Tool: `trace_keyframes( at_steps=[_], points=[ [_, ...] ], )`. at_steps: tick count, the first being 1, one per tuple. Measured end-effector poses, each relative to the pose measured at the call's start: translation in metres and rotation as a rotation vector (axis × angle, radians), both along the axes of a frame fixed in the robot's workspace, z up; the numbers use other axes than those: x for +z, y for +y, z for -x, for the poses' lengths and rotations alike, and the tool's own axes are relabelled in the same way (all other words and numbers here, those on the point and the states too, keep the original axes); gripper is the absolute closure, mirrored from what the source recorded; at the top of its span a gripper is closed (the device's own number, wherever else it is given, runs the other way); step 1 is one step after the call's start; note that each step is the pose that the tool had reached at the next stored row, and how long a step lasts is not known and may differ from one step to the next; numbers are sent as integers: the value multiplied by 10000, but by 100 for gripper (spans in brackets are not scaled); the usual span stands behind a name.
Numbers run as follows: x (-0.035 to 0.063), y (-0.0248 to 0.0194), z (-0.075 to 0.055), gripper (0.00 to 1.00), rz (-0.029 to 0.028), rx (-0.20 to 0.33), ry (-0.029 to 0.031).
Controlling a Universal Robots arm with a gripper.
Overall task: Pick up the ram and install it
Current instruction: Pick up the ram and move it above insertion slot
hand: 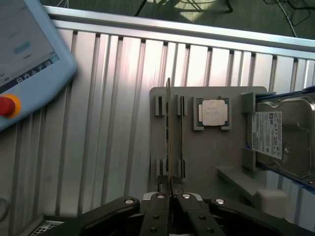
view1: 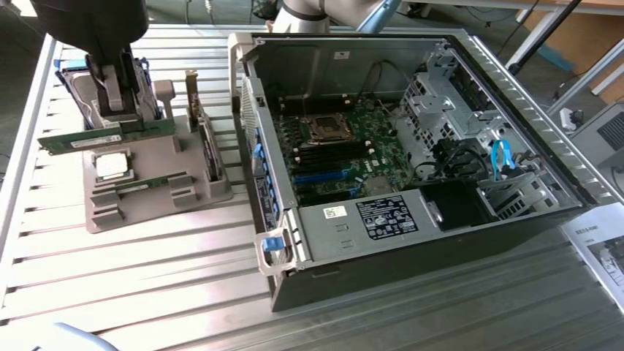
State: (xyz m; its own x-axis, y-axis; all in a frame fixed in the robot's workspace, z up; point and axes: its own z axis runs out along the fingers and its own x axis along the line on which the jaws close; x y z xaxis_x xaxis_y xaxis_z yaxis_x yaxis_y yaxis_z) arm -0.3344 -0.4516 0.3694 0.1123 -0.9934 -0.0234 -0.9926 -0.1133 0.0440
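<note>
My gripper [view1: 124, 123] is shut on one ram stick [view1: 78, 139], a long thin green board. I hold it level, well above the grey holder block [view1: 161, 194] at the exterior view's left. In the wrist view this ram [hand: 168, 123] appears edge-on, running straight out from between my fingertips [hand: 169, 189]. The second, matching ram [view1: 148, 184] still lies in its slot on the holder, and its edge shows in the wrist view [hand: 180, 132] right beside the held one. The open computer case [view1: 487, 80] lies at the exterior view's right, its motherboard memory slots [view1: 310, 155] exposed.
On the holder [hand: 206, 162] sit a square silver processor chip [hand: 214, 112] and a silver hard drive [hand: 285, 142]. A teach pendant [hand: 24, 54] with a red button lies on the slatted metal table [view1: 146, 278]. Printed paper [view1: 600, 252] lies beside the case.
</note>
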Motion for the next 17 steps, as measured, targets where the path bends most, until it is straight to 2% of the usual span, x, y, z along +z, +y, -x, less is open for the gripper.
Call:
trace_keyframes(
  at_steps=[17],
  points=[
    [365,1,0,88,0,0,0]
  ],
)
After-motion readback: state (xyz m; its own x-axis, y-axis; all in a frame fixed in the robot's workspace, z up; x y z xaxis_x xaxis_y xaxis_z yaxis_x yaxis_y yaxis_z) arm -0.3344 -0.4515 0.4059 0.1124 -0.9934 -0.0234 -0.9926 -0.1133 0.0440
